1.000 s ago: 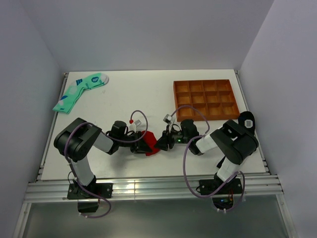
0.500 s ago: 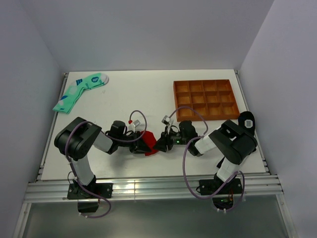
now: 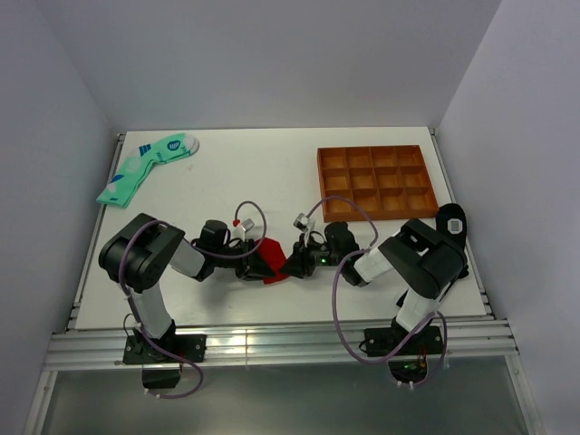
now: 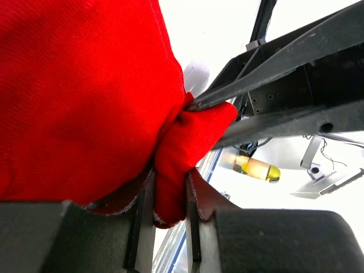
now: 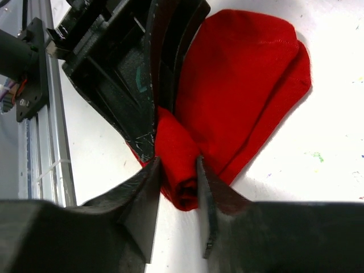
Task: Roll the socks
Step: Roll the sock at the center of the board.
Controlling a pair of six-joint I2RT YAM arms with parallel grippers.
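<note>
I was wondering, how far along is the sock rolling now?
Done: the bright red fabric socks are gathered into a bunch. In hand: the left gripper and the right gripper each pinch a red fold. Left: no tight roll yet; a flat part lies spread on the white table.

the top external camera sat above and behind the arm bases, looking down and forward over the whole table [image 3: 272,172], far enough off that the socks [image 3: 275,256] were a small red patch near the front middle. the left wrist camera looked out along the left gripper [image 4: 169,190] from very close, red cloth filling most of its frame. the right wrist camera looked along the right gripper [image 5: 177,170], equally near, facing the opposite way. all three views shared the socks, and each wrist view also caught the other gripper.
</note>
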